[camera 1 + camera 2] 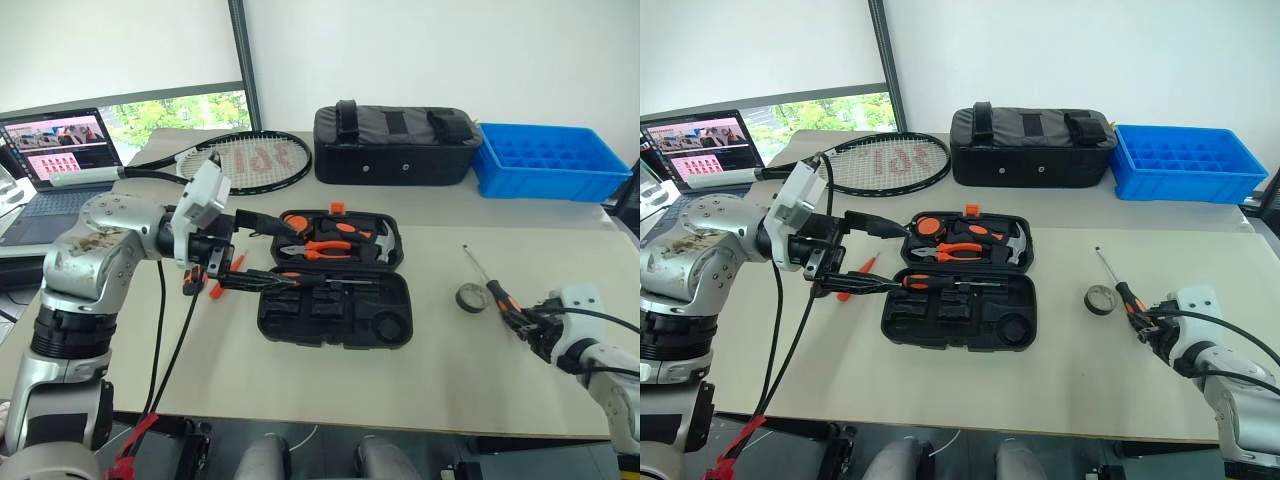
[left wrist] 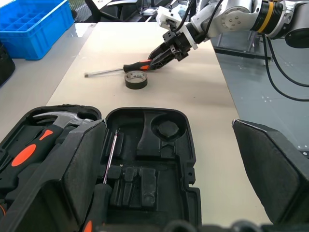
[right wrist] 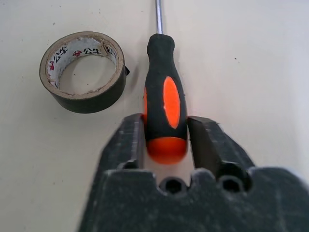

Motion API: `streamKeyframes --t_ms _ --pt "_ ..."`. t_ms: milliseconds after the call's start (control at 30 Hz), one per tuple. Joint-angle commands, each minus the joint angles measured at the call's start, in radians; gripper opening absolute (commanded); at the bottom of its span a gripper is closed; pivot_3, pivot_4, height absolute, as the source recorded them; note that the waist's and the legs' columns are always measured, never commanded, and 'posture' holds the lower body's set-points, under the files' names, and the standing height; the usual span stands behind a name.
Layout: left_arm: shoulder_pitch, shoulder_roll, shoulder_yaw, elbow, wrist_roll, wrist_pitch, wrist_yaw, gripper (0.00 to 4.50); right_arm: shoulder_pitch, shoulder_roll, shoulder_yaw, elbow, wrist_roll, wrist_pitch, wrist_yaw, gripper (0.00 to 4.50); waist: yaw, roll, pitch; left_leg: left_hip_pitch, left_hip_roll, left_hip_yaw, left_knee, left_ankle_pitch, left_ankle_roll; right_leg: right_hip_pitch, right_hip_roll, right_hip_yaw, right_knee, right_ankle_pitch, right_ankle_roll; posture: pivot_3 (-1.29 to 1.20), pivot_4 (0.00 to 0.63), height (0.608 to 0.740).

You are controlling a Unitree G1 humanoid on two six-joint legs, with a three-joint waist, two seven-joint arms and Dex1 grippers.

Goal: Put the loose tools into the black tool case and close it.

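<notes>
Now the right gripper (image 3: 166,137) jaws clamp the orange-and-black screwdriver (image 3: 163,104) on the bench, left gripper (image 1: 855,255) jaws wide; next, carry it to the open black plastic tool case (image 1: 960,290).

The tool case (image 1: 335,300) is black all through, with an orange latch (image 1: 337,208) at its far edge. Inside it, the pliers (image 1: 325,248) show orange grips against the black moulding. The screwdriver (image 3: 164,104) on the table has a black handle with an orange oval panel and orange butt, and a bare metal shaft. The tape roll (image 3: 83,71) is dark olive outside, white with small printed marks inside. The table (image 1: 440,380) is plain beige. The tray (image 1: 548,160) is bright blue; the fabric bag (image 1: 395,145) is black.
</notes>
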Motion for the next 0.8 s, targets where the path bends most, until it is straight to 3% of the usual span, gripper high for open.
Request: streamKeyframes --t_ms 33,133,300,533,800 --pt "0.0 0.016 0.025 0.007 -0.012 -0.029 0.002 4.5 -0.025 -0.01 -0.044 -0.009 -0.016 -0.038 -0.019 0.92 0.0 0.0 0.0 0.0 0.0 0.0 0.0 0.0 0.0 0.0 0.0 0.0 0.0 0.0 0.0 0.0 0.15 0.708" --pt "0.009 0.023 0.039 0.011 -0.016 -0.032 0.012 4.5 -0.045 -0.017 -0.062 -0.002 -0.022 -0.073 -0.016 0.92 -0.002 0.001 0.001 0.0 0.0 0.0 0.0 0.0 0.0 0.0 0.0 0.0 0.0 0.0 0.0 0.0 0.15 0.708" --pt "0.073 0.074 0.101 -0.003 -0.031 -0.015 0.039 4.5 -0.105 -0.053 -0.02 -0.023 0.011 -0.231 0.156 0.92 -0.015 0.002 0.003 0.0 0.0 0.0 0.0 0.0 0.0 0.0 0.0 0.0 0.0 0.0 0.0 0.0 0.15 0.708" --pt "0.275 0.158 0.253 -0.14 -0.091 0.051 0.116 4.5 -0.358 -0.122 0.286 0.057 -0.032 -0.394 0.536 0.92 -0.046 0.002 0.009 0.003 0.001 0.0 -0.001 0.0 0.0 0.0 0.0 0.001 0.001 0.0 0.0 0.0 0.15 0.708" --pt "0.452 0.202 0.368 -0.29 -0.155 0.094 0.191 4.5 -0.617 -0.08 0.533 0.398 -0.161 -0.653 0.829 0.92 -0.017 0.001 0.011 0.002 0.001 0.0 -0.001 0.0 0.0 0.001 -0.003 -0.002 -0.001 0.003 -0.006 0.0 0.15 0.708"
